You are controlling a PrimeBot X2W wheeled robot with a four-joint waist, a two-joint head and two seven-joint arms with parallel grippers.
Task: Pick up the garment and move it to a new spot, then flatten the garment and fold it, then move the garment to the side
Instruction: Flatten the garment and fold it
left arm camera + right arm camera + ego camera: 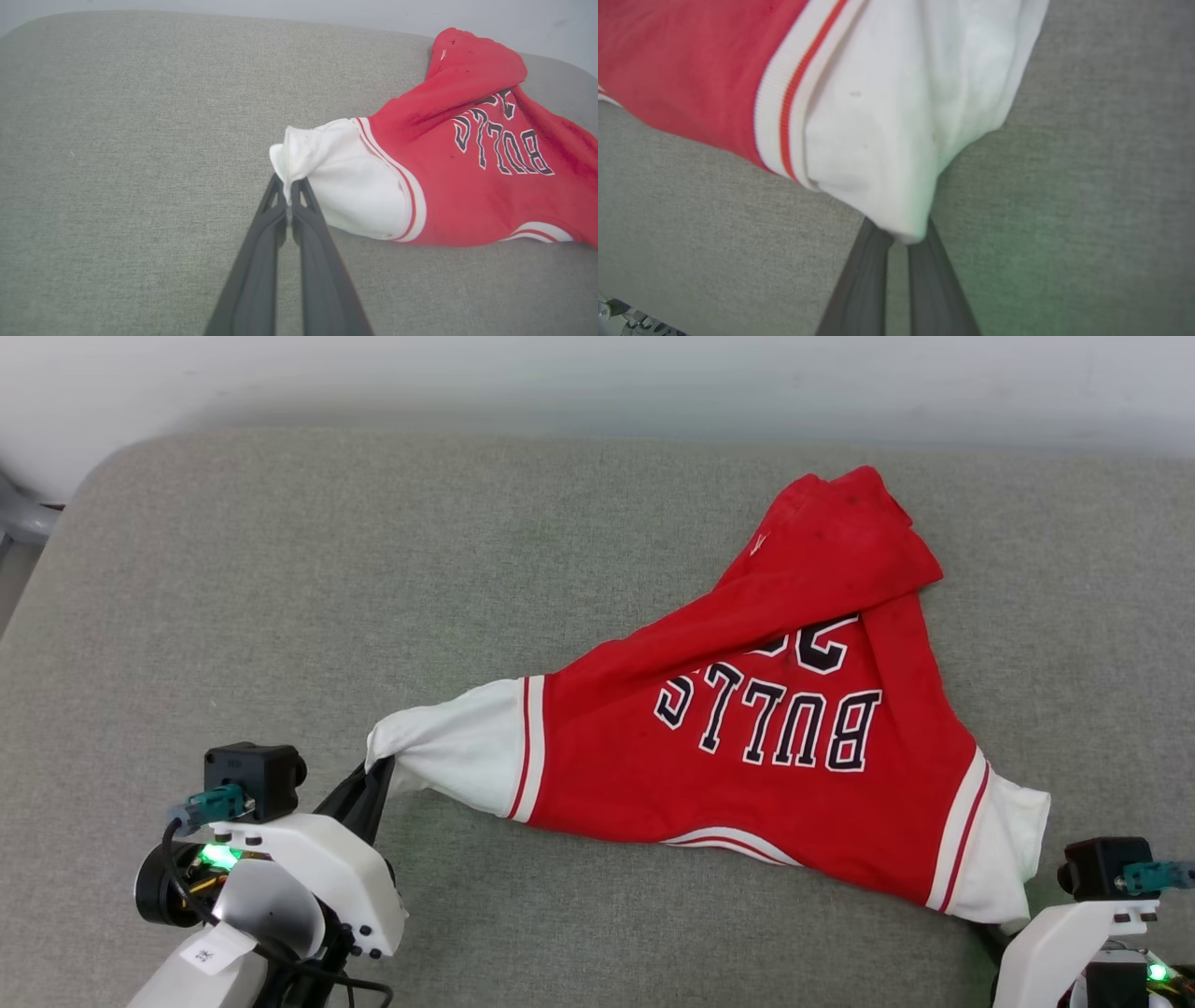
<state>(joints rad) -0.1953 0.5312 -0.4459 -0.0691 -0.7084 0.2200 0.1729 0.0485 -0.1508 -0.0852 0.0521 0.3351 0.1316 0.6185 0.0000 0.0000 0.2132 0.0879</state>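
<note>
We see a red soft-fabric basketball T-shirt (747,775) with white sleeves, striped trim and black "BULLS" lettering. It lies on a broad grey woven cushion (327,597), right of centre, with its neckline towards us and its lettering upside down. Our left gripper (288,186), two long dark fingers pressed together, pinches the tip of one white sleeve, which is drawn out to a point. Our right gripper (903,245) has its fingers closed on the edge of the other white sleeve, whose cloth covers their tips. The far hem is bunched, and a red fold lies across the number, hiding most of it. A pale wall (597,383) runs behind the cushion.
</note>
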